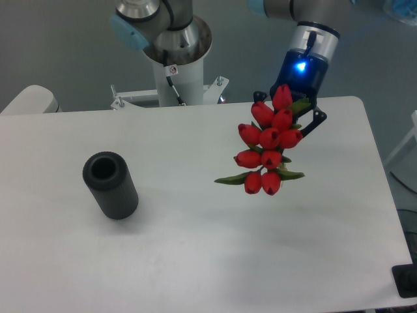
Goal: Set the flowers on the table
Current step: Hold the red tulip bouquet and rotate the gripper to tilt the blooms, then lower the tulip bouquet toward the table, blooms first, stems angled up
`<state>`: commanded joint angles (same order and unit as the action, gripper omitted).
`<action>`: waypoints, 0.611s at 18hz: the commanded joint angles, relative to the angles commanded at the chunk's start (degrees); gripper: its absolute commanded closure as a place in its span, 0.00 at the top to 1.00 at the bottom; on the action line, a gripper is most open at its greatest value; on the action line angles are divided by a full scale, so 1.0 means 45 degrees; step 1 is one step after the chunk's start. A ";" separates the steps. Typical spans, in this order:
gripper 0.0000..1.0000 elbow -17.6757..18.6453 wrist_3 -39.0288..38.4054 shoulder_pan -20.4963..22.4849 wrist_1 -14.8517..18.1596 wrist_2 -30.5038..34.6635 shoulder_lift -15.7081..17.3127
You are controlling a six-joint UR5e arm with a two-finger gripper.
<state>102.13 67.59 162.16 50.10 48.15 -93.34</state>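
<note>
The flowers are a bunch of red tulip buds with green leaves, hanging in the air above the right half of the white table, heads towards the camera. Their stems are hidden behind the buds. My gripper is right behind the top of the bunch, with its blue light on, and is shut on the flowers; its black fingers show at the upper right of the bunch. No shadow of contact shows under the buds.
A dark grey ribbed cylinder stands open-topped on the left part of the table. The arm's white base stands behind the far edge. The table's right edge lies close to the flowers.
</note>
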 joint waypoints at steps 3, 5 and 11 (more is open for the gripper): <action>0.33 0.0058 0.0038 -0.0215 -0.0019 0.1462 0.0273; 0.32 -0.0097 0.0194 -0.0663 -0.0039 0.2887 0.0294; 0.32 -0.0294 0.0741 -0.2594 -0.0156 0.7280 -0.0388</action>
<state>100.81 70.92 150.49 49.40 80.91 -95.09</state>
